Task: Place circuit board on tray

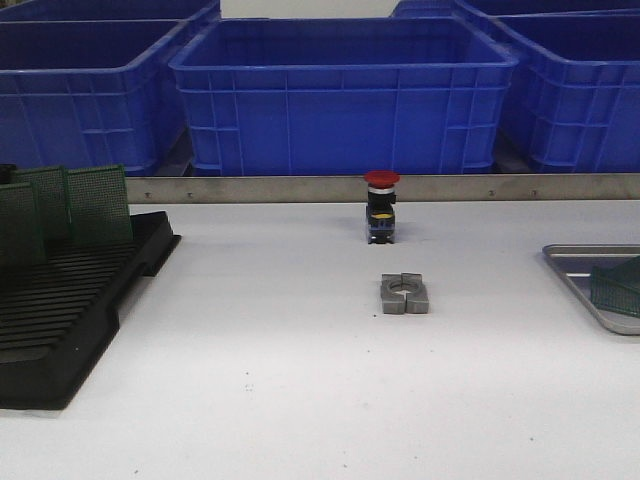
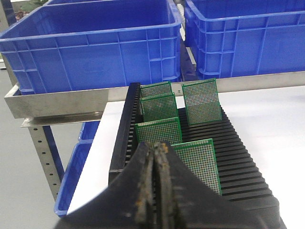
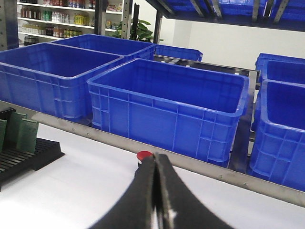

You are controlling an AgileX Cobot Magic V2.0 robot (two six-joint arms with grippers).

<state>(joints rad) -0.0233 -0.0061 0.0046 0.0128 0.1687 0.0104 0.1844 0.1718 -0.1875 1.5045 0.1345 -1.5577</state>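
Several green circuit boards [image 1: 97, 205] stand upright in the black slotted rack [image 1: 60, 320] at the left; the left wrist view shows them too [image 2: 201, 100]. The silver tray [image 1: 585, 268] lies at the right edge with overlapping green boards [image 1: 618, 287] on it. My left gripper [image 2: 156, 148] is shut and empty, above the near end of the rack [image 2: 238, 143], close to the nearest boards [image 2: 199, 160]. My right gripper [image 3: 156, 157] is shut and empty above the white table, pointing toward the red button [image 3: 143, 156]. Neither gripper shows in the front view.
A red-capped push button [image 1: 381, 205] stands mid-table, with a grey metal clamp block [image 1: 405, 293] just in front of it. Big blue crates [image 1: 340, 90] line a metal shelf [image 1: 300, 188] behind the table. A lower blue crate [image 2: 76, 176] sits beyond the table's left edge.
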